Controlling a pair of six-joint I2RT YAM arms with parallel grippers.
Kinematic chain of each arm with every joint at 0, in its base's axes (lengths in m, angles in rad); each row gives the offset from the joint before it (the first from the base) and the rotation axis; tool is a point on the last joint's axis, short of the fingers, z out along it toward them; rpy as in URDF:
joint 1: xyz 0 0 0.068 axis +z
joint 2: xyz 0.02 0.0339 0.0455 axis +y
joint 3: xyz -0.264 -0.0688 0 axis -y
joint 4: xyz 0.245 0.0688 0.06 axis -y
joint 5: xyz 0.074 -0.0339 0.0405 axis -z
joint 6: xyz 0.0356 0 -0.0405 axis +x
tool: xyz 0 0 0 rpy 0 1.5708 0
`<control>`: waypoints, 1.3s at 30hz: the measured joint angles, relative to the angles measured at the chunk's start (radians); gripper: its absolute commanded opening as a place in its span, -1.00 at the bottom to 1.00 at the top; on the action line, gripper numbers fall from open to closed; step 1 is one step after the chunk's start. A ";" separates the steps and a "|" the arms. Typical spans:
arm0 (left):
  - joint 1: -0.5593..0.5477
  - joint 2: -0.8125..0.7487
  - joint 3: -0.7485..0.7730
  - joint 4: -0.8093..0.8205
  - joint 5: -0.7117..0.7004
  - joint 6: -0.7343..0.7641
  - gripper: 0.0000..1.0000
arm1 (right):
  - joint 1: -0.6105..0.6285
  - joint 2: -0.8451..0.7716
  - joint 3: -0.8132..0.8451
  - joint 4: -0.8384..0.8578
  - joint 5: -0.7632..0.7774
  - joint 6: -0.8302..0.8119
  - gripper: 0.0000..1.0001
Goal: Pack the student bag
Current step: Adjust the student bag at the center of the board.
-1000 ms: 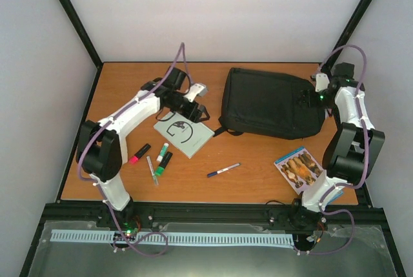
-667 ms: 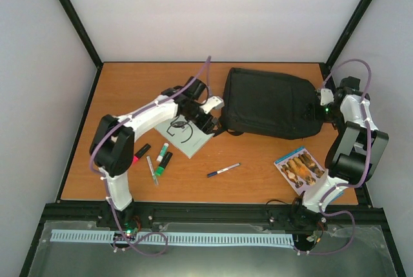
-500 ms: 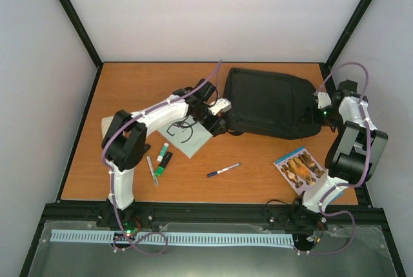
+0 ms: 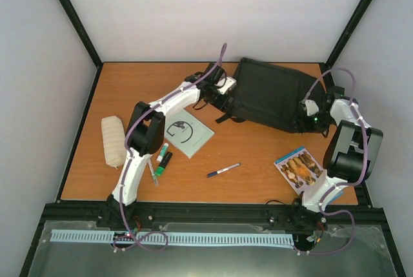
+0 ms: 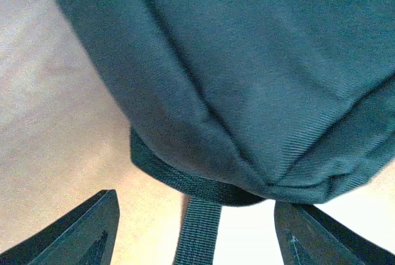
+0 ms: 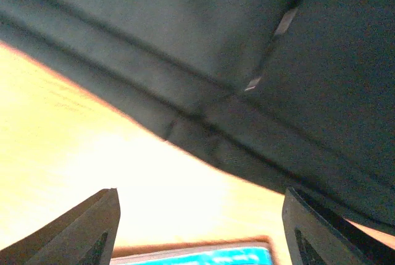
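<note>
The black student bag (image 4: pixel 271 99) lies at the back right of the table. My left gripper (image 4: pixel 227 95) is open at the bag's left edge; in the left wrist view the bag's dark corner (image 5: pixel 247 73) fills the frame and a black strap (image 5: pixel 199 231) hangs between the fingers. My right gripper (image 4: pixel 308 112) is open at the bag's right near corner; the right wrist view shows the bag's seam (image 6: pixel 247 92) just above the open fingers.
On the table lie a grey notebook (image 4: pixel 184 133), green and pink markers (image 4: pixel 162 159), a pen (image 4: pixel 223 170), a photo booklet (image 4: pixel 298 167) and a beige pencil case (image 4: pixel 113 140) at the left. A blue booklet edge (image 6: pixel 203 257) shows in the right wrist view.
My left arm swung right from over the notebook to the bag's left edge. The bag shifted and turned slightly. My right gripper moved down to the bag's right corner. The pencil case became visible.
</note>
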 measured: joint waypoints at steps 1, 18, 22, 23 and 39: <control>0.008 0.023 0.032 -0.003 -0.010 0.002 0.44 | 0.014 0.000 -0.006 -0.003 -0.005 0.000 0.47; 0.214 -0.079 0.084 -0.118 0.030 0.048 0.67 | 0.079 0.005 0.271 -0.011 0.023 0.087 0.99; 0.198 -0.270 -0.046 -0.134 0.112 0.043 0.85 | 0.006 0.115 0.384 0.030 0.087 0.124 1.00; 0.194 -0.312 -0.077 -0.140 0.129 0.042 0.85 | -0.004 0.144 0.396 0.036 0.102 0.127 1.00; 0.191 -0.438 -0.342 -0.204 0.209 0.062 0.92 | -0.051 0.386 0.478 0.019 0.154 0.090 1.00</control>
